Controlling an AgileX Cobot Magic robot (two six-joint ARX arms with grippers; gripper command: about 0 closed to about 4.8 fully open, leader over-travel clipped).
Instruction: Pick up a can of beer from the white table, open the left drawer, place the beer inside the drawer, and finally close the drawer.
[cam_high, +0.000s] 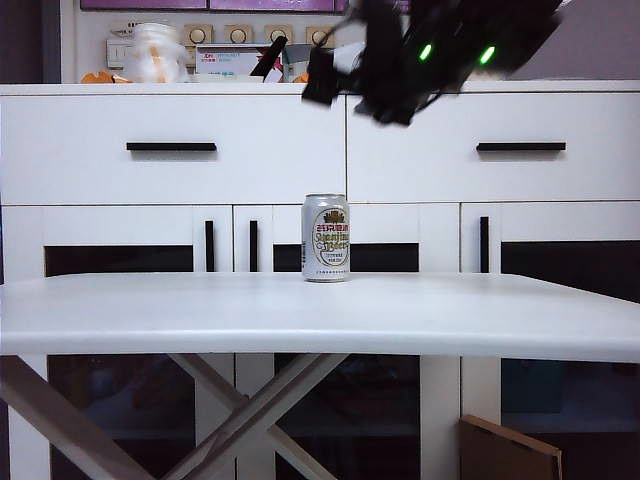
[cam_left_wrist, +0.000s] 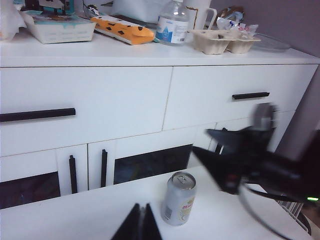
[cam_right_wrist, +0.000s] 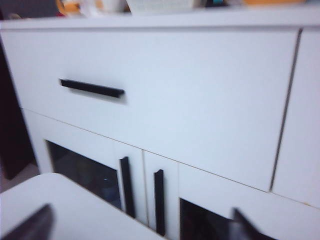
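Progress is nil: the can of beer (cam_high: 325, 238) stands untouched near the white table's (cam_high: 150, 315) far edge, the left drawer (cam_high: 171, 147) is shut. The right gripper (cam_right_wrist: 140, 225) hangs spread and empty above; the left gripper (cam_left_wrist: 139, 222) hovers closed, empty.

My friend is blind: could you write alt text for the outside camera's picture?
A can of beer stands upright on the white table. Behind it the left drawer is shut, and the blurred right gripper hangs above the can.
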